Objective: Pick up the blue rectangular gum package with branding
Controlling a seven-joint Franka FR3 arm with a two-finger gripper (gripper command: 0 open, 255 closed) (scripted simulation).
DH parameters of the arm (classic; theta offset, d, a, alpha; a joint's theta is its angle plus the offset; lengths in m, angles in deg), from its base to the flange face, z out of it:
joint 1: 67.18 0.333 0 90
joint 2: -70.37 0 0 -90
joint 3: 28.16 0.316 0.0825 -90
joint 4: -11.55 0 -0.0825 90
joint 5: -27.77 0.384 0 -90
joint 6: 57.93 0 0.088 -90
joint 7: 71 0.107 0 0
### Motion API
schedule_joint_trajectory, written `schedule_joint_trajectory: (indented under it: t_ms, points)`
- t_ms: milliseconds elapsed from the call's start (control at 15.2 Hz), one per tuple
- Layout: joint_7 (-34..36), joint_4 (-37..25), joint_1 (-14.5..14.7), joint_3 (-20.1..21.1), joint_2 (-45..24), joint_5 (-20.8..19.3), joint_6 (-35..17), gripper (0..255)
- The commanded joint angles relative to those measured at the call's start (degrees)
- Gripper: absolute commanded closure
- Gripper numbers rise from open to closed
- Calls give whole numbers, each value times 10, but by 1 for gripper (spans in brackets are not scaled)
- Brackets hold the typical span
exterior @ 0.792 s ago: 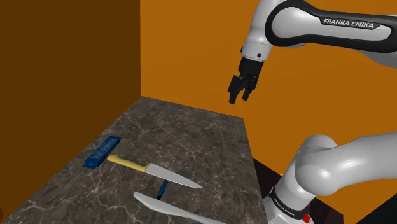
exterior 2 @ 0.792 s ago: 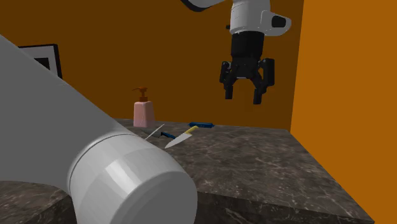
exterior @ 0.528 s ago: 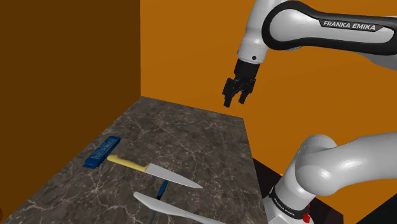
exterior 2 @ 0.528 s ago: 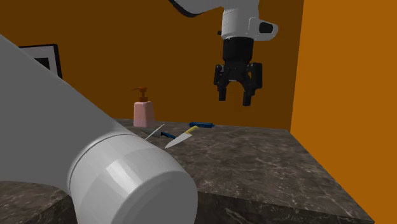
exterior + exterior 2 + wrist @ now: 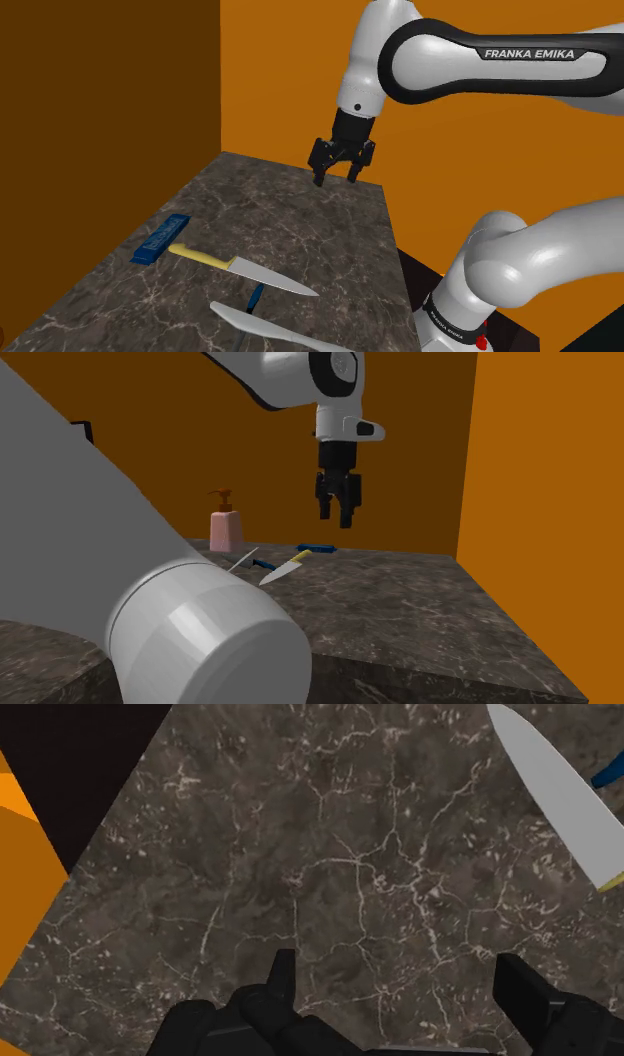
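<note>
Blue rectangular gum package (image 5: 161, 238) flat on dark marbled bench (image 5: 300, 230), well apart from and lower than black two-finger hand (image 5: 335, 180), just beside yellow-handled knife (image 5: 240, 268). Hand spread open, empty, hovering above bench.

**Shoulder view.** The white arm (image 5: 375, 50), lettered FRANKA EMIKA, rose from its stand (image 5: 455, 318) at lower right and reached up and to the left. Its black gripper (image 5: 336, 179) hung above the far part of the dark marbled counter (image 5: 300, 230), pointing down, with its fingers apart and nothing between them. Well apart from it, near the counter's left edge, the blue gum package (image 5: 161, 238) lay flat. Just beside the package lay a yellow-handled knife (image 5: 245, 270), its blade pointing right. A thin blue object (image 5: 256, 297) lay between the knife and a white utensil (image 5: 270, 330) at the near edge. A brown wall (image 5: 100, 90) and an orange wall (image 5: 290, 60) stood behind the counter.
</note>
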Motion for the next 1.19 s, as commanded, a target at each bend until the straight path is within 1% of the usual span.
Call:
schedule_joint_trajectory:
  t_ms: [0, 330, 594, 726, 858, 990, 1122]
  points:
    - [47, -7, -2, 29, -26, 12, -26, 0]
    - [166, -48, -15, 104, -105, 24, -83, 0]
    - [268, -96, -32, 163, -185, 7, -124, 0]
    - [323, -126, -43, 192, -230, -12, -142, 0]
    - [382, -159, -52, 219, -279, -41, -157, 0]
    - [445, -196, -58, 242, -333, -79, -169, 0]
    - [510, -237, -56, 258, -390, -126, -174, 0]
